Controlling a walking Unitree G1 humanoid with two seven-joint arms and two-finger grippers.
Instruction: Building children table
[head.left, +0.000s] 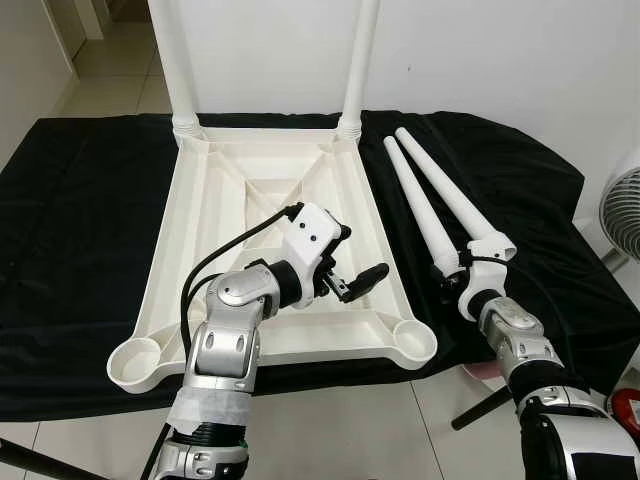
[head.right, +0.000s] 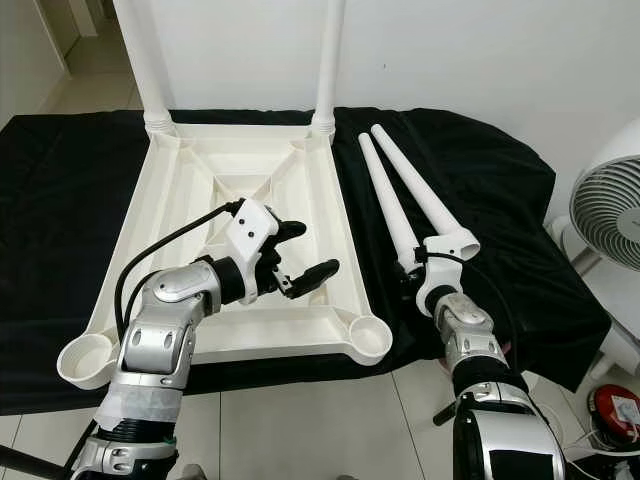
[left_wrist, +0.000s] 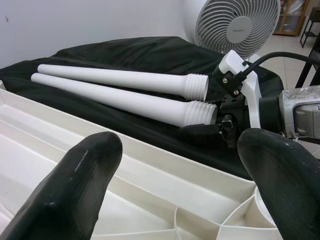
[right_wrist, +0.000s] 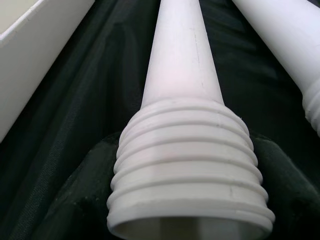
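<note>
Left eye view: one upturned white tabletop (head.left: 200, 220) lies on a black cloth (head.left: 80, 220), two legs (head.left: 172, 60) screwed in, two loose legs (head.left: 450, 195) beside it. The left gripper (head.left: 350, 270) hovers released over it; the right gripper (head.left: 452, 283) grasps one loose leg's threaded end. No writing is readable.

Left claw (left_wrist: 175, 190) gapes over tabletop (left_wrist: 165, 170), facing two legs (left_wrist: 125, 92).

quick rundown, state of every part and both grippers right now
tabletop: upside down on the black cloth
far legs: screwed in, upright
near sockets: empty
two loose legs: lying on the cloth
left gripper: open over the tabletop
right gripper: fingers around the nearer loose leg's threaded end
</note>
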